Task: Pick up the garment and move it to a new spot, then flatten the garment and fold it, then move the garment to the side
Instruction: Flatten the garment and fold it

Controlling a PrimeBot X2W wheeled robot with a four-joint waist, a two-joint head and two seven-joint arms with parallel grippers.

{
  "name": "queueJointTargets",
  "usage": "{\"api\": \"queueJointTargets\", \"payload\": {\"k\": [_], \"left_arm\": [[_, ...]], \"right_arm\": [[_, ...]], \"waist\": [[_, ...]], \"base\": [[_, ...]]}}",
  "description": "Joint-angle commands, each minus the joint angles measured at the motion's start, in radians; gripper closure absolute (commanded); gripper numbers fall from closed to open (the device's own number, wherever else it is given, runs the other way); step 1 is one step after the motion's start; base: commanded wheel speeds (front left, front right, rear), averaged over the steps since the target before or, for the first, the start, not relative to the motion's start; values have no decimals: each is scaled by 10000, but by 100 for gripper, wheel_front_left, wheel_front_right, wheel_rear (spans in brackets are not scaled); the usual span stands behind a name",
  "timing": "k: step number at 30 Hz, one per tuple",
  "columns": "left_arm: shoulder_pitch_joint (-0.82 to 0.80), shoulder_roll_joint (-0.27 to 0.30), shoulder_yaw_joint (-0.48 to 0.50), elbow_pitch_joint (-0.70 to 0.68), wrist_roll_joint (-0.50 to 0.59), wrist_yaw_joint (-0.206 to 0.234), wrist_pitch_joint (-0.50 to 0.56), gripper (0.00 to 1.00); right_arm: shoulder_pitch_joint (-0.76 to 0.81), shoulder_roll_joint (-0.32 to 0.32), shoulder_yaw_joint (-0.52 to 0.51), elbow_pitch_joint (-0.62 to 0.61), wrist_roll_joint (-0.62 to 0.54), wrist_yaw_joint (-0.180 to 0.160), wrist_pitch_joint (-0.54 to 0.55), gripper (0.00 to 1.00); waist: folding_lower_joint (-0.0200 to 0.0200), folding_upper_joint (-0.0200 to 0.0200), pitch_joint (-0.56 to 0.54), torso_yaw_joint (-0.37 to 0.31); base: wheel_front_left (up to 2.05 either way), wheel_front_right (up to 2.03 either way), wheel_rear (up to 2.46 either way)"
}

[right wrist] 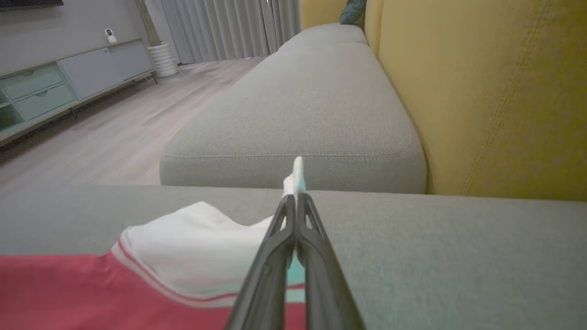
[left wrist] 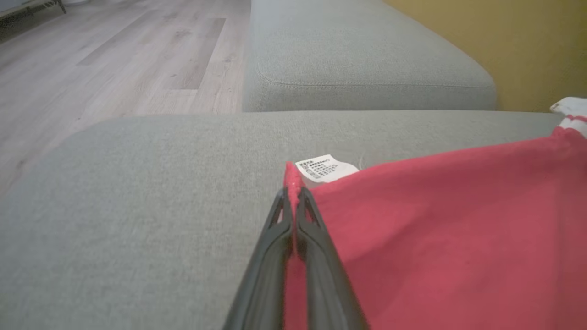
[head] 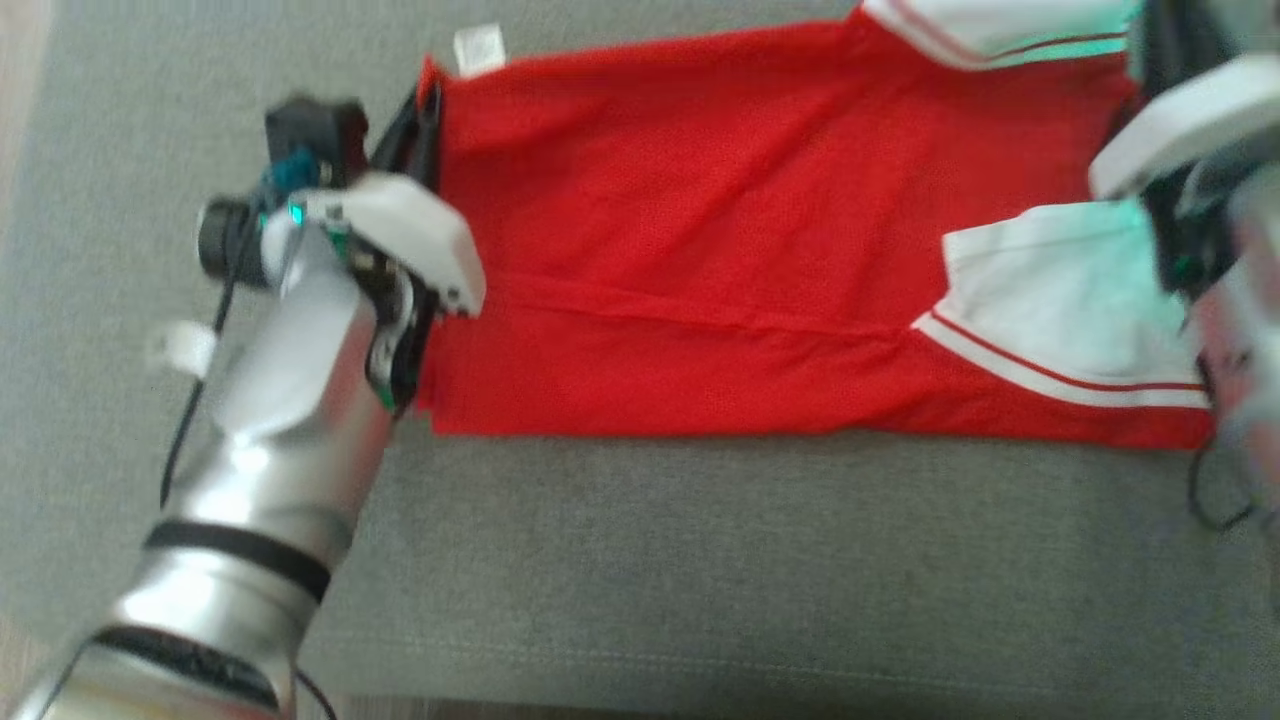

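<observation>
We are holding garment (head: 700,270): left gripper (left wrist: 292,193) clamped on red hem corner, right gripper (right wrist: 294,198) clamped on white edge. Uneven pulling is risking slip, wrinkling on cushion (head: 700,570).

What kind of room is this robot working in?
Most likely a home living room: a grey fabric sofa with a mustard-yellow backrest, a pale wood-plank floor, and a low grey sideboard beside long grey curtains.
</observation>
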Motion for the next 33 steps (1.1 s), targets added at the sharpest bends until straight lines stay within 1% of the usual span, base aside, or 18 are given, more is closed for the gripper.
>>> {"api": "queueJointTargets", "payload": {"k": [1,6,11,17,20,23,24,25,26,29,33], "left_arm": [[36,437,399,-377,55,87,-121,100],[1463,379,854,-805,140,259,-121,100],[2731,200,1336,-1107,211,399,-121,100],[3705,32,1795,-1404,475,453,-121,100],[3922,-5,1921,-1522,640,481,-121,100],[4222,-64,1982,-1683,1027,602,-122,100],[4321,-79,2025,-1763,1165,689,-122,73],[4441,-103,2092,-1864,1287,804,-122,30],[4583,-133,2151,-1967,1399,909,-122,0],[5048,-233,2414,-2476,1708,1228,-122,0],[5701,-380,2703,-3346,2020,1439,-122,0]], "right_arm": [[312,-17,228,-585,269,65,-139,100],[1987,-257,604,-2014,1364,65,-119,100],[3526,-365,459,-2779,2134,65,29,100],[4827,-314,36,-3103,2489,65,217,100],[5072,-248,-101,-3095,2478,65,263,100],[5238,-149,-251,-3057,2346,65,328,100],[5255,-120,-311,-3052,2297,65,333,68],[5270,-98,-368,-3043,2244,65,341,12],[5280,-86,-439,-3027,2194,65,345,0],[5281,-57,-789,-3017,2072,65,262,0],[5174,-35,-1316,-2976,1830,65,154,0]], "waist": [[0,0,-446,-337],[0,0,-1038,-567],[0,0,-1577,-647],[0,0,-1915,-656],[0,0,-1974,-648],[0,0,-2005,-621],[0,0,-2008,-608],[0,0,-2017,-591],[0,0,-2023,-562],[0,0,-2047,-432],[0,0,-2013,-188]], "base": [[0,0,0],[0,0,0],[0,0,0],[0,0,0],[0,0,0],[0,0,0],[0,0,0],[0,0,0],[0,0,0],[0,0,0],[0,0,0]]}}
